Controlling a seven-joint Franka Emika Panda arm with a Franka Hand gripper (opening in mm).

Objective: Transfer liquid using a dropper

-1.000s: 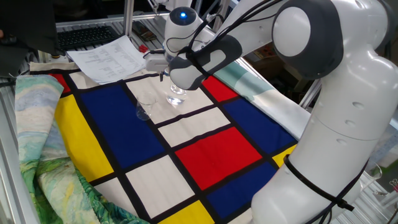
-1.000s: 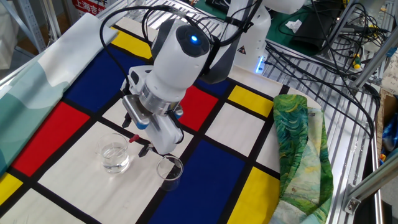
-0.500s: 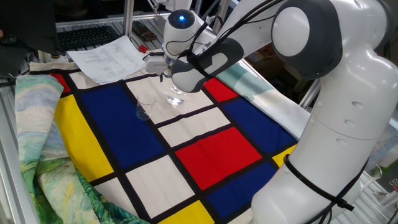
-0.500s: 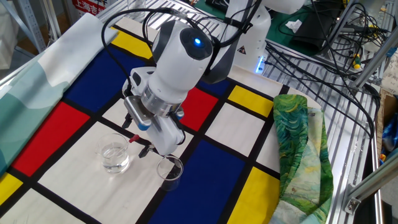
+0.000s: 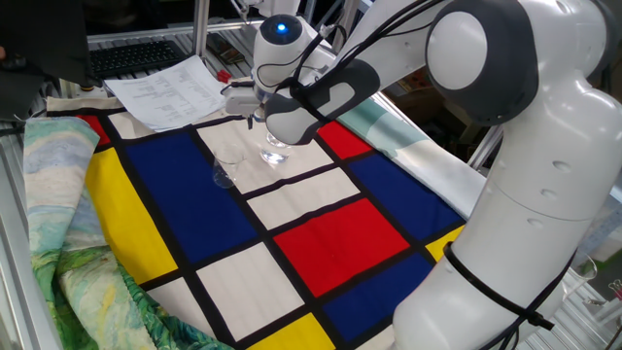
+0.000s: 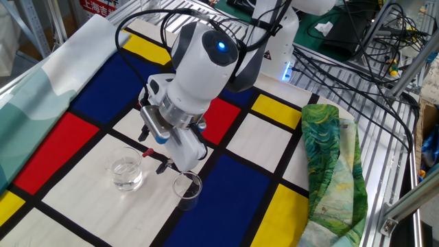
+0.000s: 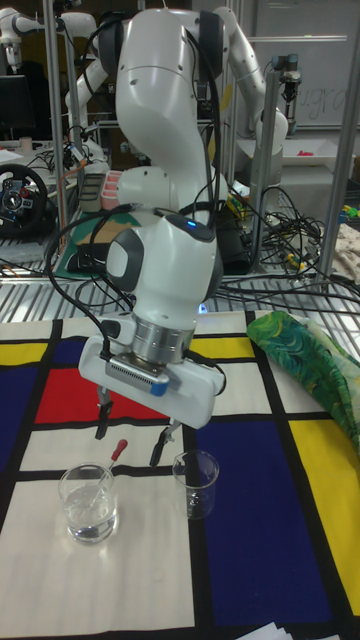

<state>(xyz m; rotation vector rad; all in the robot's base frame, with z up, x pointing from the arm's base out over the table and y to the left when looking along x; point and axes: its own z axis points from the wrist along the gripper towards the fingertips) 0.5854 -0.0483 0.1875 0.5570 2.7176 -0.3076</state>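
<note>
A small clear glass (image 7: 70, 485) stands on a white square of the cloth and holds the liquid (image 7: 88, 527), a shallow clear pool. The dropper (image 7: 117, 452) leans inside it, its reddish bulb poking up over the rim to the right. My gripper (image 7: 130, 437) hangs open just above, one finger on each side of the bulb without touching it. A second, empty glass (image 7: 195, 485) stands right beside it. In the other fixed view the gripper (image 6: 154, 159) sits between the filled glass (image 6: 127, 173) and the empty one (image 6: 186, 187).
The table is covered by a cloth of red, blue, yellow and white squares (image 6: 226, 199). A crumpled green patterned cloth (image 6: 329, 158) lies along one edge. Printed papers (image 5: 170, 87) lie at the far corner, and cables (image 6: 357, 41) run over the metal rack behind.
The wrist has shifted slightly sideways over the glasses. The dropper stays leaning in the filled glass and the fingers stay apart.
</note>
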